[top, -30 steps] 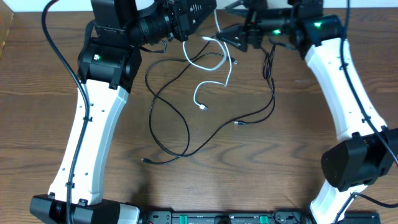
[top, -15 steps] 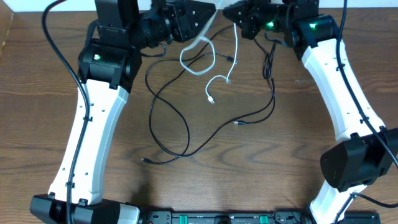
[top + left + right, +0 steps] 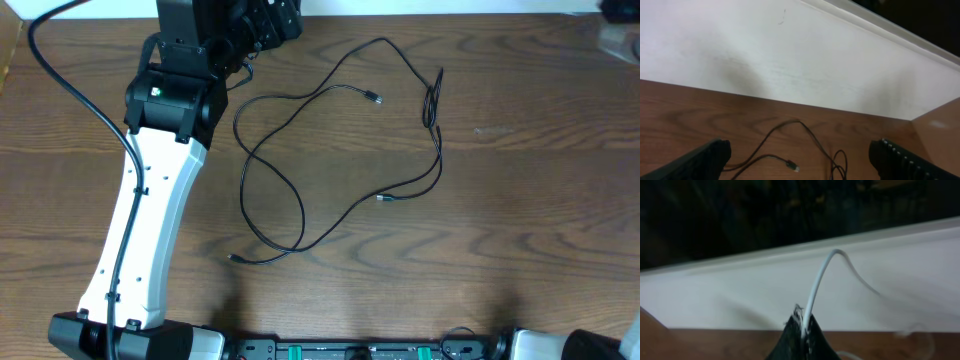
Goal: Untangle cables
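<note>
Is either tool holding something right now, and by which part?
The right tool pinches the white cable on its cord; no plug shows at the grip. The left tool is open, holding nothing.

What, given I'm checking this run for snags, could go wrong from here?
1. The right gripper pinches the white cable only at its fingertips; it could slip free.
2. The black cables cross and bunch in a twist; pulling one end may tighten it.
3. The left gripper is open above them, so a grasp could catch two strands.
</note>
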`<action>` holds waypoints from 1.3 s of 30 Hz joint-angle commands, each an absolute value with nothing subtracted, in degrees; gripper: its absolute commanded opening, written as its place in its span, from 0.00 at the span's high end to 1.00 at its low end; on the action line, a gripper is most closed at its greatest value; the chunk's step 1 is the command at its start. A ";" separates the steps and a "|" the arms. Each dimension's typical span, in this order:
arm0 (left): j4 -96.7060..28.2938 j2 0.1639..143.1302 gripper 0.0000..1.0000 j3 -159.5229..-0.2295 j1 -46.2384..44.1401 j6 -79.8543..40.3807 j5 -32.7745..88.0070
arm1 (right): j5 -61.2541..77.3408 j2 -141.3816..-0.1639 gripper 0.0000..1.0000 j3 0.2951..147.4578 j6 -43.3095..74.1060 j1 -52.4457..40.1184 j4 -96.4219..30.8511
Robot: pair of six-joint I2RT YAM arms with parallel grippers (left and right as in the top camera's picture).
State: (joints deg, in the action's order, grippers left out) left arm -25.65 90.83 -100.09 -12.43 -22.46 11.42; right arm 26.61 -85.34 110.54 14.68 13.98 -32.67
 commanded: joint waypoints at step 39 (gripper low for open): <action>-27.14 91.48 0.12 -100.44 -12.19 -21.26 10.20 | 4.27 -115.70 0.01 112.66 7.11 34.79 -47.68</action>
